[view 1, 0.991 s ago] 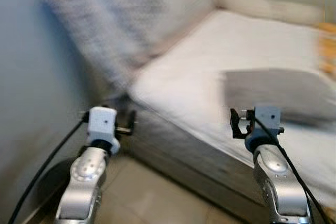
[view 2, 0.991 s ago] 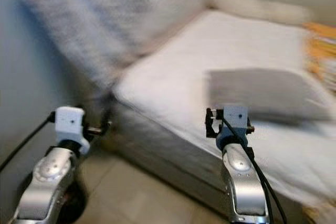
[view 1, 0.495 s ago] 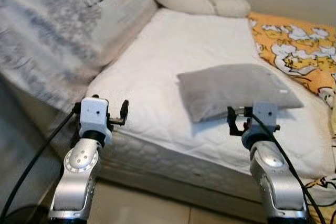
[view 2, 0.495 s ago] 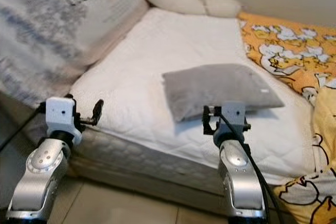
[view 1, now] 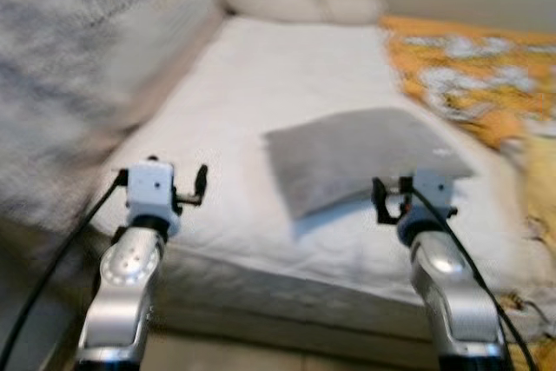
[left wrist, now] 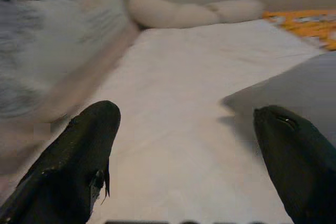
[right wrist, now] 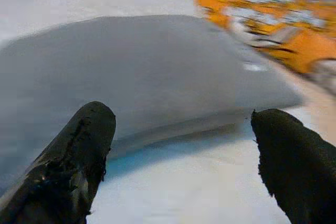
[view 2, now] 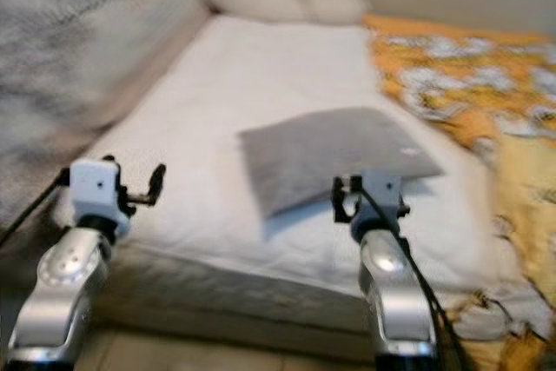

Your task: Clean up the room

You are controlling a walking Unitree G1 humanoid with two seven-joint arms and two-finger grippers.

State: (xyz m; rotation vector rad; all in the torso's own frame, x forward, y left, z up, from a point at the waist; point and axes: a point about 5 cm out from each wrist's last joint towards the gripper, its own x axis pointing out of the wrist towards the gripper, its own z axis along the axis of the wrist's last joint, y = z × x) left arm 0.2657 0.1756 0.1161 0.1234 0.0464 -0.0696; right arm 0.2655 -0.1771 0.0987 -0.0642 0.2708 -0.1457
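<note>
One grey pillow (view 1: pixel 360 155) lies flat on the white mattress (view 1: pixel 261 84) of a bed, with one long cream bolster (view 1: pixel 291 4) along the head end and one orange patterned blanket (view 1: pixel 460 84) spread over the side to the robot's right. A large pale cushion with grey print (view 1: pixel 78 67) leans at the robot's left.

Two silver arms are raised side by side at the bed's near edge, forearms angled up and wrists level, both pointing across the mattress. The right end effector (view 1: pixel 388 200) hovers just in front of the pillow's near edge, not touching it; in the right wrist view its two black fingers (right wrist: pixel 79 156) stand wide apart, with the grey pillow lying between and beyond them and nothing gripped. The left end effector (view 1: pixel 195 187) hangs over the bare mattress, well to the left of the pillow; in the left wrist view its fingers (left wrist: pixel 79 156) are likewise spread wide and empty, the pillow's corner showing beside one fingertip. The head views are slightly blurred.
</note>
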